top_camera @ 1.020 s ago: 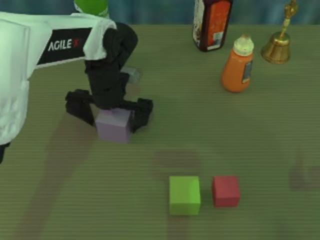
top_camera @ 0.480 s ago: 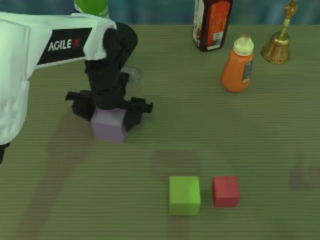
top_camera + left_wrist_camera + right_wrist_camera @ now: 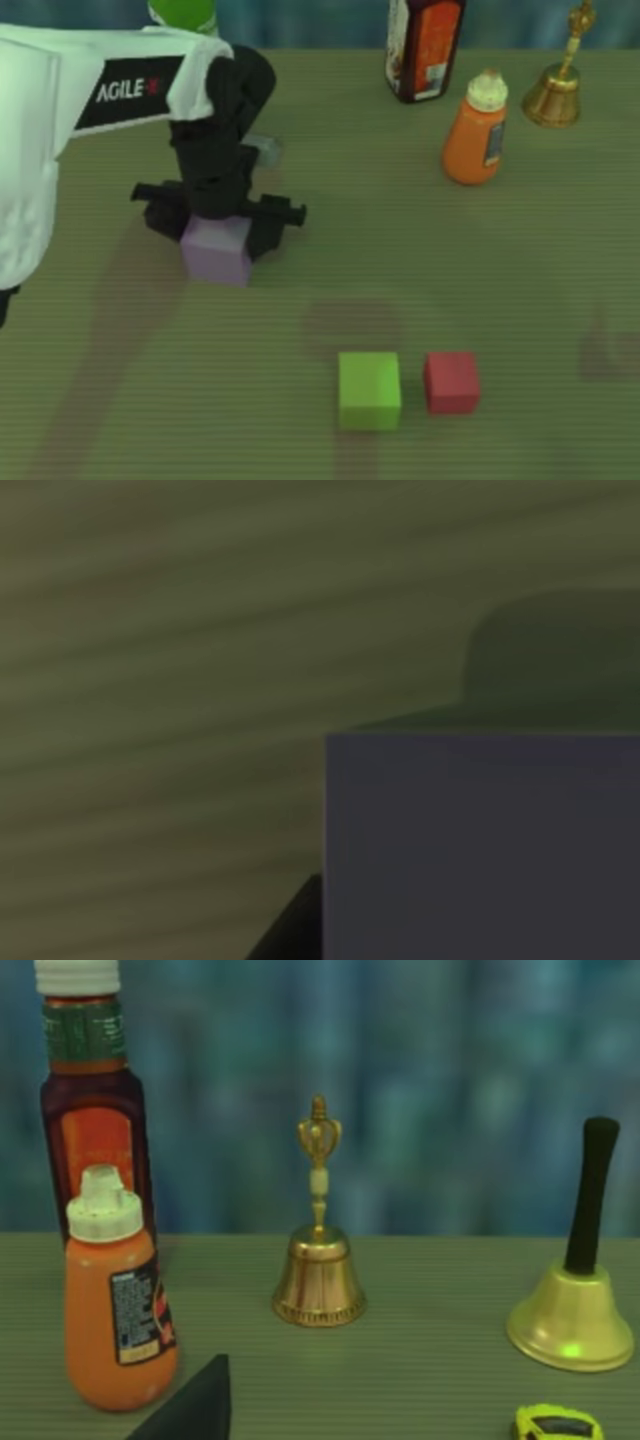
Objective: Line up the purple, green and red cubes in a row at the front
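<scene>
My left gripper (image 3: 216, 213) is down over the purple cube (image 3: 216, 250) on the left half of the tabletop (image 3: 520, 280), its jaws closed against the cube's 2 opposite sides; the lower right of the left wrist view is filled by that cube's face (image 3: 480, 845). The green cube (image 3: 369, 390) sits near the front at the middle, with the red cube (image 3: 451, 382) just beside it on its right, a narrow gap between the 2. At the back right stand an orange bottle (image 3: 476, 130), a dark bottle (image 3: 422, 45) and a brass bell (image 3: 556, 85). My right arm is out of the top view, and I cannot tell how its jaws stand.
</scene>
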Robot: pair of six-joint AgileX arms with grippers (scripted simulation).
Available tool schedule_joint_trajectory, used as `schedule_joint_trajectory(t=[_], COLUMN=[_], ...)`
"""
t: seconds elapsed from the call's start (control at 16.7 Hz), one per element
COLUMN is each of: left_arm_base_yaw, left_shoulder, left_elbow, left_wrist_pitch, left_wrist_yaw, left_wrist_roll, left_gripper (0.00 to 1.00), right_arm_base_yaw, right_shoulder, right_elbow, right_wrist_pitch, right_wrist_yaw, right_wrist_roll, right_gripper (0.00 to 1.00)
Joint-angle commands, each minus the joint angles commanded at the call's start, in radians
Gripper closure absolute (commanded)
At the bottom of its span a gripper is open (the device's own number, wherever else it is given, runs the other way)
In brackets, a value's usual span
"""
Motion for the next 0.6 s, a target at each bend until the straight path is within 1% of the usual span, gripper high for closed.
schedule_joint_trajectory(t=[0.48,0.6], left_arm_base_yaw=[0.001,0.004], left_shoulder=[-0.011,-0.022], left_elbow=[0.005,0.035], left_wrist_pitch=[-0.007,-0.045], left_wrist_yaw=[-0.001,-0.002], left_wrist_roll=[0.002,0.001], left_gripper=[1.0,1.0], right_arm_base_yaw=[0.0,0.0], right_shoulder=[0.0,0.0], right_elbow=[0.0,0.0], right_wrist_pitch=[0.0,0.0], right_wrist_yaw=[0.0,0.0], right_wrist_roll=[0.0,0.0], right_gripper=[0.0,0.0])
